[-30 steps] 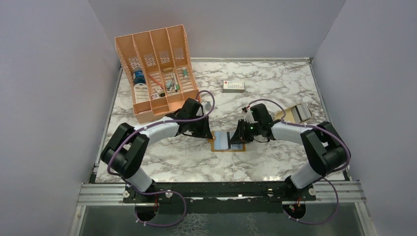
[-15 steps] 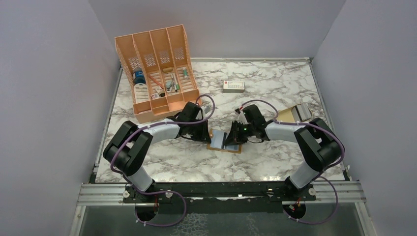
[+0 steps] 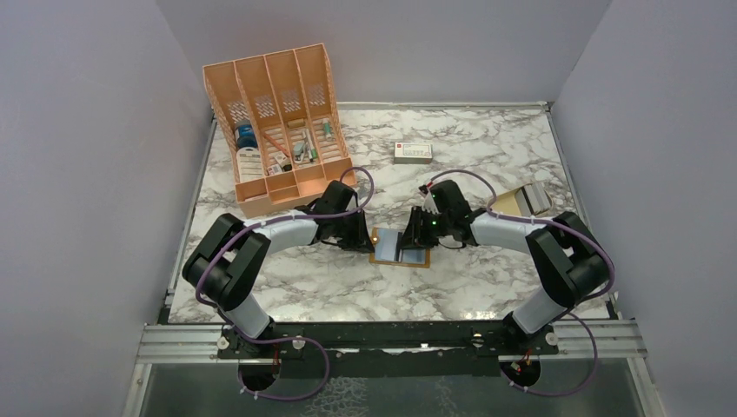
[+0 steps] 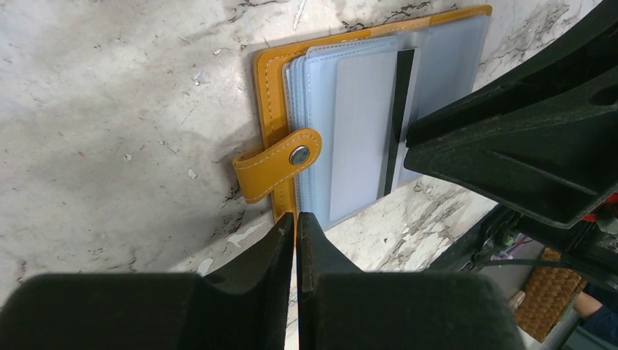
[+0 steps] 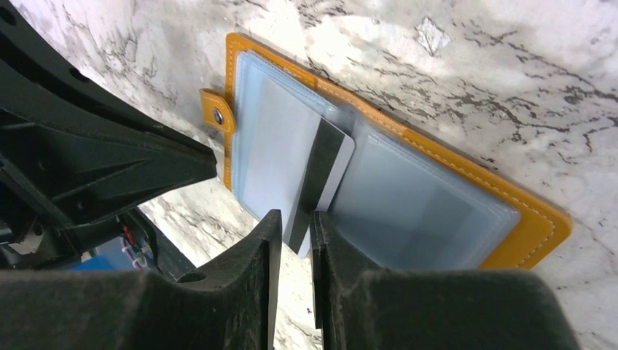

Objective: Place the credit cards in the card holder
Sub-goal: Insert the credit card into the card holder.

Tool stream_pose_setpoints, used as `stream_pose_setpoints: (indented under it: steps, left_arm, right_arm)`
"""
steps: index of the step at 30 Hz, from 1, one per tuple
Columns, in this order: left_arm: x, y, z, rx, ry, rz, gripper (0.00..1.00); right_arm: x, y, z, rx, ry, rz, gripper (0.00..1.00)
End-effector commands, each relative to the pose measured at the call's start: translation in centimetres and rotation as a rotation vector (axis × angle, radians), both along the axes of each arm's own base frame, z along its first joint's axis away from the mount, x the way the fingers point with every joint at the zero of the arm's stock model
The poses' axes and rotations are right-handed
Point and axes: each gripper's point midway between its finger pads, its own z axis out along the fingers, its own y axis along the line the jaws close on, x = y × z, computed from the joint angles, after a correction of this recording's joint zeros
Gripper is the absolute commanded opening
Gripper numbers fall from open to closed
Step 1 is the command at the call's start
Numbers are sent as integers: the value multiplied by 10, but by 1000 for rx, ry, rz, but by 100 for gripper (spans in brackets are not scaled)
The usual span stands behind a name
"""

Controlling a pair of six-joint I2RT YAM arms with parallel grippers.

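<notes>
Top external view: nearest, on the white marble-patterned table (image 3: 487,287), one mustard-orange folding card holder (image 3: 400,248) is seen lying open, grey-blue pockets up, between the two grippers. Against a second ago, holder and both grippers are found almost where they were. The fingers of the left gripper (image 4: 295,219) are pressed together and empty, their tips just beside the holder's edge by its studded strap. One grey-silver credit card (image 5: 324,168) with a black stripe is lodged partly in a pocket at the fold. Its free end sits in the narrow gap of the right gripper (image 5: 295,219); whether it is clamped cannot be told. Farther right, one tan woven dish (image 3: 501,205) holds more grey cards (image 3: 534,200), too small to count. Farthest are set one white box with a red mark (image 3: 413,152) and one orange four-compartment desk organiser (image 3: 278,122).
</notes>
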Motion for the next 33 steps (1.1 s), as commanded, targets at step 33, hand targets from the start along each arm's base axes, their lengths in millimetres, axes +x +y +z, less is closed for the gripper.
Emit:
stream_pose_setpoints:
  steps: [33]
  left_arm:
    - [13, -13, 2, -44, -8, 8, 38]
  right_arm:
    - [22, 1, 0, -30, -42, -73, 27]
